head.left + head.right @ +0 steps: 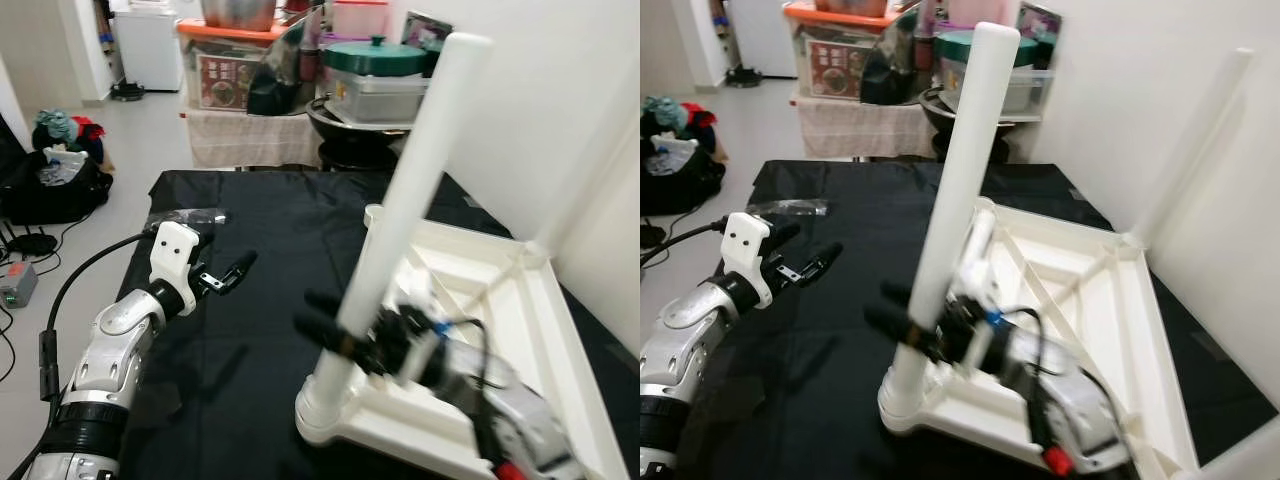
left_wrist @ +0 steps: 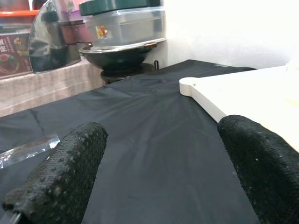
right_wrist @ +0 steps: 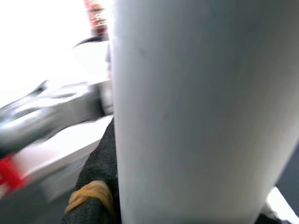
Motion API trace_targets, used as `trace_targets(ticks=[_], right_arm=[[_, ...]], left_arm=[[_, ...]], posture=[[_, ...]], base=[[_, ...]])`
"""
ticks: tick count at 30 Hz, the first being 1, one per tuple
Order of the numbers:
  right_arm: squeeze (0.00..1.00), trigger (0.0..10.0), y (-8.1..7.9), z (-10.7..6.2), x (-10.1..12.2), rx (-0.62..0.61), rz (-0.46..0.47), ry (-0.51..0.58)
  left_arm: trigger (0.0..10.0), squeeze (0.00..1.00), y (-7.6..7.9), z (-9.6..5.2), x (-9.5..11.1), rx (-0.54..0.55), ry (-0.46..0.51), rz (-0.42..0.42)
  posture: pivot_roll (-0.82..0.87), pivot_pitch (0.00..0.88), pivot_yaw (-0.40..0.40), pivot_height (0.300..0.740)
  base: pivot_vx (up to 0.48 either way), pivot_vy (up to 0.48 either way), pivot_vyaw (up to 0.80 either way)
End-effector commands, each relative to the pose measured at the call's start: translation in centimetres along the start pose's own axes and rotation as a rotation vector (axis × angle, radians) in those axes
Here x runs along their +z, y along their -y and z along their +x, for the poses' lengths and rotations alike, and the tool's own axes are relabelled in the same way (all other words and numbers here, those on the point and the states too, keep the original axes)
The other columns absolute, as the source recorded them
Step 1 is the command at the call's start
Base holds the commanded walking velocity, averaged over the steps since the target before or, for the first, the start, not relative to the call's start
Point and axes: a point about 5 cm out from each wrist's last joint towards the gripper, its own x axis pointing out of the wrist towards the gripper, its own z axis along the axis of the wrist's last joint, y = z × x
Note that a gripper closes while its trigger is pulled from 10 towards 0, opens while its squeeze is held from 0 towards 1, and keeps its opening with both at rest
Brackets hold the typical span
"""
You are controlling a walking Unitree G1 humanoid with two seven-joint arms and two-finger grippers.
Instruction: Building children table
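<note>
1. White tabletop flipped upside down on the black cloth, frame ribs facing up, far side up near the white wall.
2. White table leg standing in the near corner socket, tilted a bit, top end reaching above the clutter behind.
3. Right gripper clamped on that leg low down, black fingers either side. Right wrist view basically just blurry white tube with a bit of orange band on a finger.
4. Left gripper hovering over bare cloth, jaws apart, nothing between, well apart from the tabletop.
5. Clear plastic bag on the cloth just beyond the left gripper, contents impossible to make out.
6. Another leg at the far corner mostly washed out against the wall.
7. Lidded containers and a dark pan behind the table, partly cut off.
</note>
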Motion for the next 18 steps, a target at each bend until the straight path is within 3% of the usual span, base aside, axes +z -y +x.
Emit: trace_targets(ticks=[1,2,3,4,6,7,10,18], right_arm=[[0.0,0.0,4.7,-2.4,-2.1,-0.444,-0.115,-0.2],[0.0,0.0,5.6,-3.0,-2.2,-0.612,-0.117,-0.192],[0.0,0.0,5.6,-3.0,-2.2,-0.612,-0.117,-0.192],[0.0,0.0,6.6,-4.3,-2.4,-0.837,-0.114,-0.178],[0.0,0.0,6.6,-4.3,-2.4,-0.837,-0.114,-0.178],[0.0,0.0,7.1,-5.0,-2.4,-0.934,-0.119,-0.171],[0.0,0.0,7.5,-5.6,-1.5,-1.037,-0.189,-0.116],[0.0,0.0,6.9,-5.6,-0.3,-1.105,-0.333,-0.092]], left_arm=[[10.0,0.0,-0.3,-0.4,-0.2,0.016,-0.005,-0.008],[10.0,0.0,-0.3,-0.3,-0.2,0.019,-0.006,-0.005],[10.0,0.0,-0.3,-0.3,-0.2,0.019,-0.006,-0.005],[10.0,0.0,-0.2,0.0,-0.2,0.02,-0.006,0.002],[10.0,0.0,-0.2,0.0,-0.2,0.02,-0.006,0.002],[10.0,0.0,-0.1,0.1,-0.1,0.02,-0.003,0.006],[10.0,0.0,-0.4,0.3,0.1,0.044,0.003,0.012],[10.0,0.0,-1.0,0.2,-0.2,0.103,-0.006,0.019]], posture=[[0.09,0.0,-0.093,0.74],[0.09,0.0,-0.092,0.74],[0.09,0.0,-0.092,0.74],[0.08,0.0,-0.089,0.74],[0.08,0.0,-0.089,0.74],[0.08,0.0,-0.089,0.74],[0.08,0.0,-0.09,0.74],[0.07,0.0,-0.093,0.74]], base=[[0.0,0.0,0.0],[0.0,0.0,0.0],[0.0,0.0,0.0],[0.0,0.0,0.0],[0.0,0.0,0.0],[0.0,0.0,0.0],[0.0,0.0,0.0],[0.0,0.0,0.0]])
